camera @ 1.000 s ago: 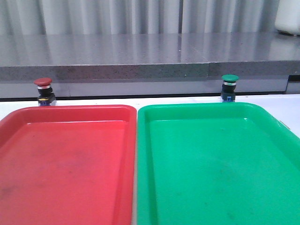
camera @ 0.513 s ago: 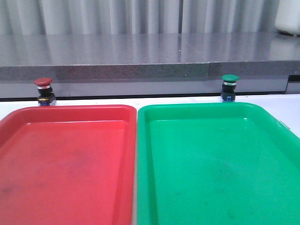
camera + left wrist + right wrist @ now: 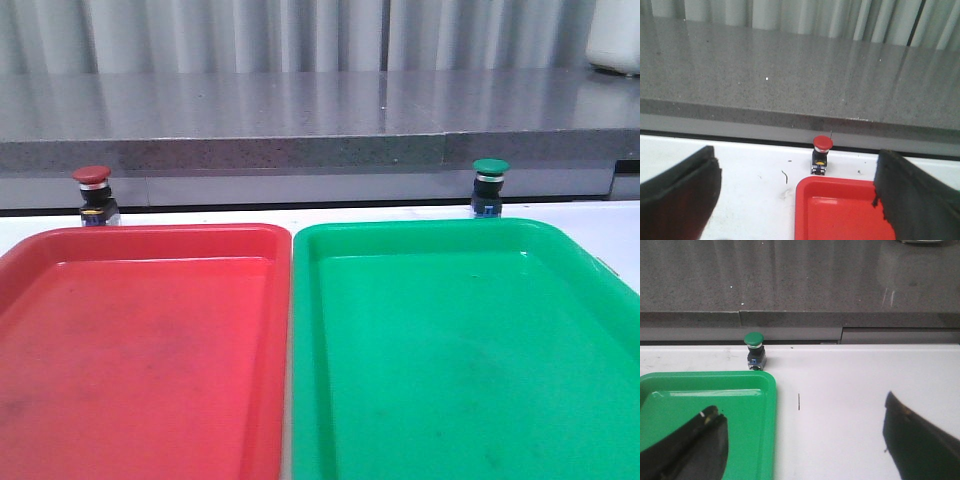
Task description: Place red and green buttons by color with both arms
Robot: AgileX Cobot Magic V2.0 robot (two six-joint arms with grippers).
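Two trays side by side on a white table (image 3: 620, 235), nearly touching along their long edges: red tray (image 3: 140, 350) on the left, green tray (image 3: 470, 350) on the right. Red button (image 3: 93, 195) upright on the table just beyond the far left corner of the red tray, long axis vertical, dark-red cap up, silver collar beneath, black body, blue base down. Green button (image 3: 489, 187) upright likewise, just past the far edge of the green tray toward its right side, green cap up, base on the table. Both outside the trays, well apart from each other, in front of a grey stone ledge (image 3: 300, 120). Seen from the left wrist, red button (image 3: 822, 154) vertical, cap up, just beside the corner of the red tray (image 3: 840, 210); left gripper (image 3: 797, 200) spread wide, holding nothing, well short of the button. Seen from the right wrist, green button (image 3: 755, 350) vertical, cap up, just beyond the rim of the green tray (image 3: 705, 410); right gripper (image 3: 805, 445) spread wide too, empty, one finger (image 3: 687, 447) over the green tray, the other over bare table.
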